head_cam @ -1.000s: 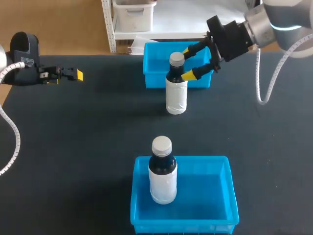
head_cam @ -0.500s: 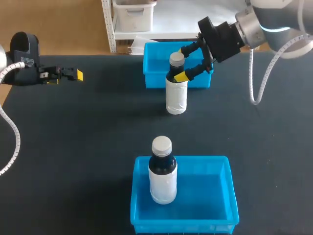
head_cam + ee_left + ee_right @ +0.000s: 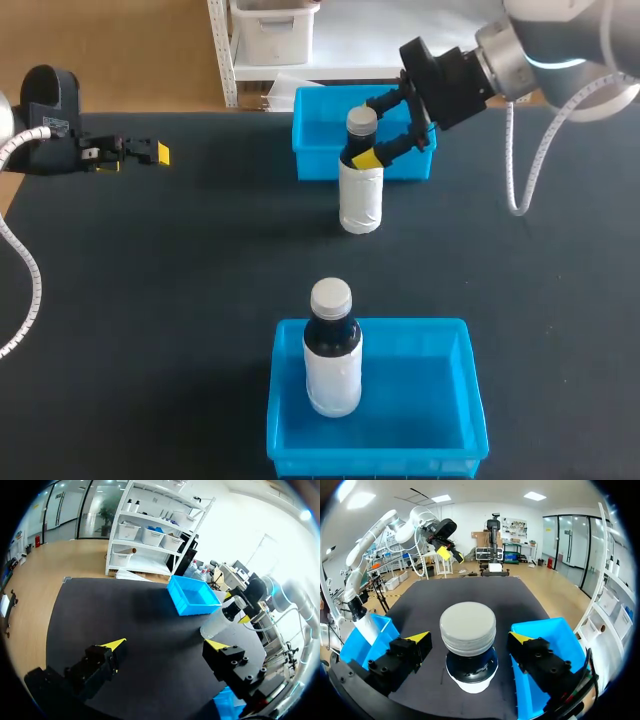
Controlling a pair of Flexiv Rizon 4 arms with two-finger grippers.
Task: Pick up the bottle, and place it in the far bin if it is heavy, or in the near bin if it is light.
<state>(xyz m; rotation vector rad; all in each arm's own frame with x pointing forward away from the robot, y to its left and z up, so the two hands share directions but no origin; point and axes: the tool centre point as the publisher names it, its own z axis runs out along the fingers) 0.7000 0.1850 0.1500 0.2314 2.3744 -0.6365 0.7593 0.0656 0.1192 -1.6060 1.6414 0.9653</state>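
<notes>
Head view: the bottle (image 3: 361, 195) stands upright on the dark tabletop (image 3: 180, 280). Its long axis is vertical and its grey cap (image 3: 361, 121) points up. It is just on the near side of the far bin (image 3: 318, 150), which sits against the tabletop's far edge. The right pincer (image 3: 372, 130), on the arm from the far right corner, is at neck height with its fingers spread to either side of the cap. The right wrist view shows a gap on each side, so it seems to grip nothing, though the nearer fingertip (image 3: 366, 158) may brush the bottle's shoulder. The near bin (image 3: 470, 420) sits at the near edge and holds a second bottle (image 3: 332, 360), also upright. Open tabletop lies between the two bins and runs wide toward the left and right edges. By the far left corner the left pincer (image 3: 165, 645) hangs wide open, holding nothing, well apart from the bottle.
</notes>
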